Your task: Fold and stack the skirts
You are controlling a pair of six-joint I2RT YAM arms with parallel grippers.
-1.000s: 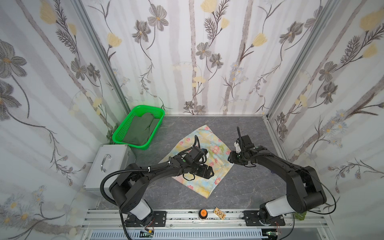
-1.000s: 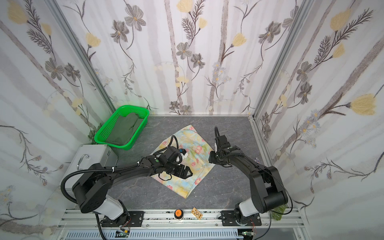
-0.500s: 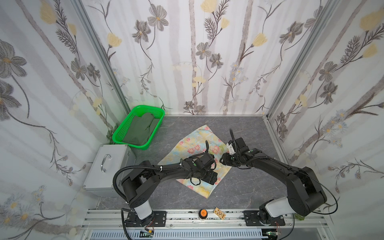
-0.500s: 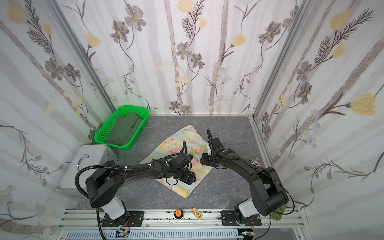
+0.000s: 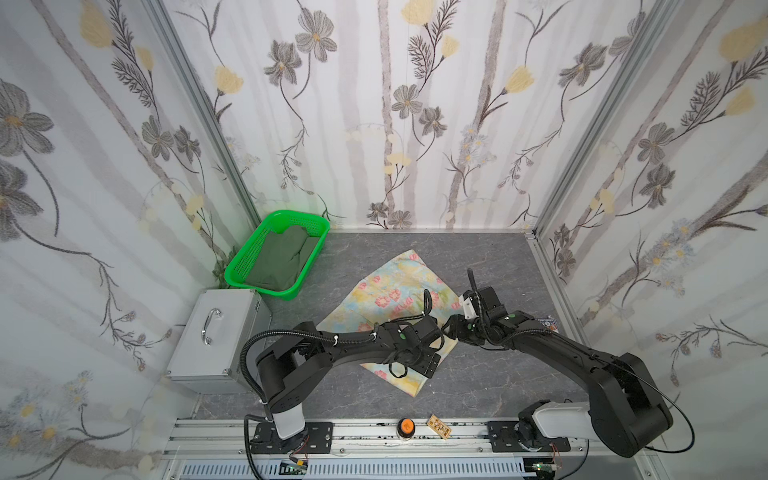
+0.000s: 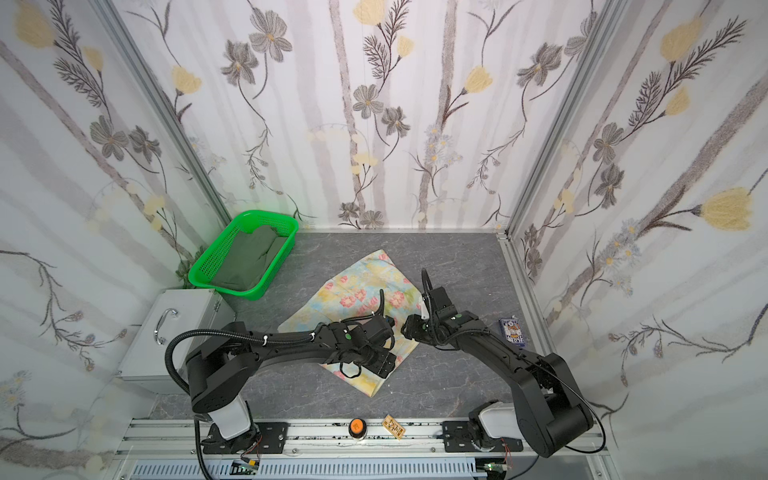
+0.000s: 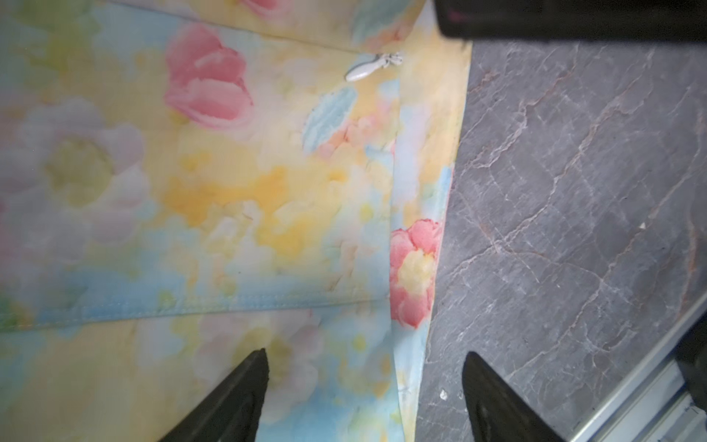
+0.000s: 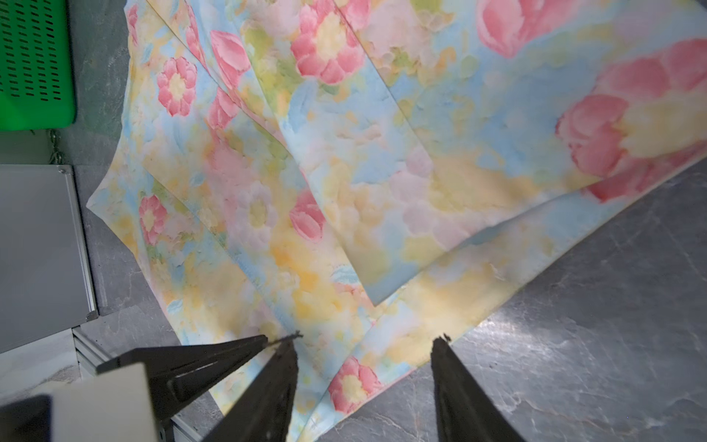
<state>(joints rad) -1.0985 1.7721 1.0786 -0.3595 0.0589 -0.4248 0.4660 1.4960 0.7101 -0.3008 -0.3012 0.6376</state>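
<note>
**Desk:** Whereabouts of the floral skirt [image 5: 395, 282]?

**Photographer:** Lies spread on the grey table [image 5: 478, 382], near its middle, with layers overlapping and a white zip pull [image 7: 373, 67] showing close to one edge.

**Desk:** And of the olive skirt [image 5: 282, 259]?

**Photographer:** Sits crumpled inside the green basket [image 5: 253, 286], at the back left corner in both top views, well apart from the floral skirt. Just in front of the basket, a silver metal case [image 5: 216, 332].

**Desk:** State of the left gripper [image 7: 366, 354]?

**Photographer:** Stands wide open, grasping nothing. Hangs over the floral skirt's right-hand edge, as seen in both top views, with one finger above cloth and the other above bare table.

**Desk:** Same for the right gripper [image 8: 367, 340]?

**Photographer:** Parted as well, with nothing clamped between the fingers. Reaches in from the right and straddles the skirt's hem, close beside the left gripper, tips low over the fabric. The tips do not touch the cloth.
</note>
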